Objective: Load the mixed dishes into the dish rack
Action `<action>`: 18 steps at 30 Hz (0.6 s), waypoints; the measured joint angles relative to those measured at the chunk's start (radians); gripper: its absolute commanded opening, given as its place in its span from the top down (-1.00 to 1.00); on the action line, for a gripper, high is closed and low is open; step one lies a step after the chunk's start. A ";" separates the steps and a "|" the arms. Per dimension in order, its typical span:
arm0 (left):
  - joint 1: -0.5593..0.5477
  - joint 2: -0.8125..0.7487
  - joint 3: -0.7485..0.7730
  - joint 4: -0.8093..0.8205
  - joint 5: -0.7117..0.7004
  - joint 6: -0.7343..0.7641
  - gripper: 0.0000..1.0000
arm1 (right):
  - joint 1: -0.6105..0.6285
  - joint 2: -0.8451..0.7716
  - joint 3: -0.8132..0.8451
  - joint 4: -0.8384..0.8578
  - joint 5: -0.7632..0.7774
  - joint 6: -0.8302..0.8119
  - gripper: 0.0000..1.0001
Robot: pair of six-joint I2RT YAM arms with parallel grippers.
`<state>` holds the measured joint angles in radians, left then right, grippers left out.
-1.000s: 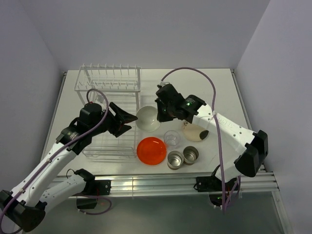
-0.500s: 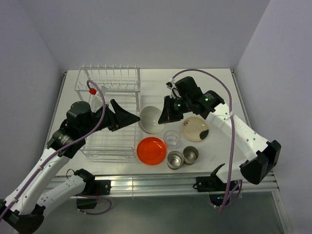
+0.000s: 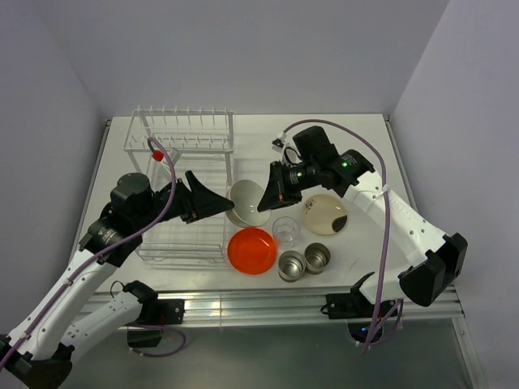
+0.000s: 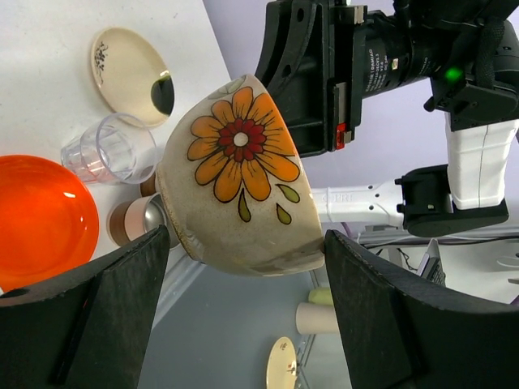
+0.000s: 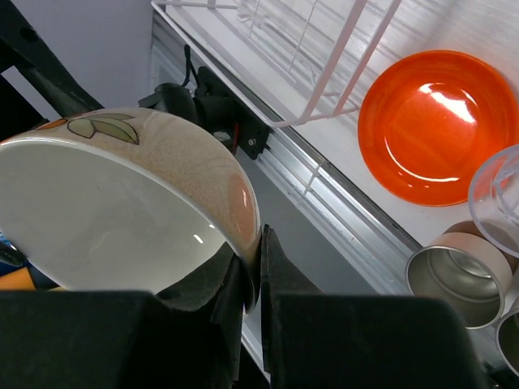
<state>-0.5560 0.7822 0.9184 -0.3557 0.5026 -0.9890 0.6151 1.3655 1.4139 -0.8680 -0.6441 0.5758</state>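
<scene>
Clamping the right claw [image 3: 272,193] on the rim of the white-beige bowl [image 3: 249,203], fingers pinched together across the thin wall, one on the plain inner face and one on the outer. Holding it tipped on edge in the air at the centre of the top view, just right of the dish rack [image 3: 182,154] and just above the orange-red plate [image 3: 251,250] in the frame. Spreading the left claw [image 3: 212,198] wide apart, with one finger [image 4: 89,316] at the lower left of the left wrist view and the other at the lower right, bracketing the bowl's flowered wall without touching it. Leaving the clear glass [image 3: 285,229], the cream plate [image 3: 324,214] and the two steel cups [image 3: 292,265] on the desk [image 3: 357,146], lower centre of the top view, right of the rack.

Looking like a hand-over from right to left, judging by the pose. Doing it well:
- Advancing the left claw well past the foot, onto the widest part of the wall, guarding against a slip on the rounded glaze.
- Closing firmly on both sides before loosening the right claw at all.
- Steering clear of the glass below while swinging toward the rack's basket.
</scene>
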 measured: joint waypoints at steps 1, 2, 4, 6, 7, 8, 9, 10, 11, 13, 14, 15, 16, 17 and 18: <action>0.000 0.000 0.000 0.002 0.002 0.000 -0.65 | -0.001 0.000 0.000 0.000 -0.004 0.003 1.00; 0.000 0.000 0.000 0.005 0.005 -0.001 -0.65 | -0.001 0.000 -0.001 0.001 -0.009 0.007 1.00; 0.000 0.000 -0.002 0.021 0.012 -0.004 -0.65 | -0.001 0.000 -0.003 0.008 -0.021 0.015 1.00; 0.000 0.001 -0.006 0.033 0.018 -0.009 -0.62 | -0.001 0.000 -0.011 0.021 -0.036 0.023 1.00; 0.001 0.006 -0.008 0.034 0.018 -0.011 -0.62 | -0.001 0.000 -0.016 0.023 -0.041 0.029 1.00; 0.001 0.009 -0.009 0.036 0.019 -0.015 -0.62 | -0.003 0.000 -0.018 0.023 -0.042 0.031 1.00; 0.001 0.014 -0.009 0.038 0.021 -0.018 -0.63 | -0.005 0.000 -0.020 0.023 -0.042 0.034 1.00; 0.002 0.018 -0.009 0.042 0.024 -0.019 -0.63 | -0.008 0.000 -0.021 0.023 -0.042 0.036 1.00; 0.002 0.021 -0.009 0.045 0.024 -0.021 -0.63 | -0.010 0.000 -0.022 0.023 -0.042 0.037 1.00; 0.003 0.028 -0.010 0.051 0.028 -0.023 -0.62 | -0.012 0.000 -0.022 0.023 -0.042 0.039 1.00; 0.003 0.034 -0.010 0.052 0.031 -0.023 -0.61 | -0.013 0.000 -0.022 0.023 -0.042 0.040 1.00; 0.005 0.036 -0.009 0.053 0.034 -0.024 -0.61 | -0.014 0.000 -0.022 0.023 -0.041 0.040 1.00; 0.006 0.041 -0.010 0.053 0.037 -0.027 -0.61 | -0.014 0.000 -0.022 0.022 -0.040 0.040 1.00; 0.007 0.047 -0.009 0.054 0.040 -0.029 -0.60 | -0.016 0.000 -0.023 0.023 -0.038 0.040 1.00; 0.008 0.051 -0.009 0.056 0.043 -0.030 -0.60 | -0.017 0.000 -0.027 0.023 -0.036 0.040 1.00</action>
<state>-0.5480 0.8333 0.9092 -0.3000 0.5461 -1.0191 0.5980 1.3655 1.3872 -0.8455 -0.6804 0.6163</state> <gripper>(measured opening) 0.807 0.133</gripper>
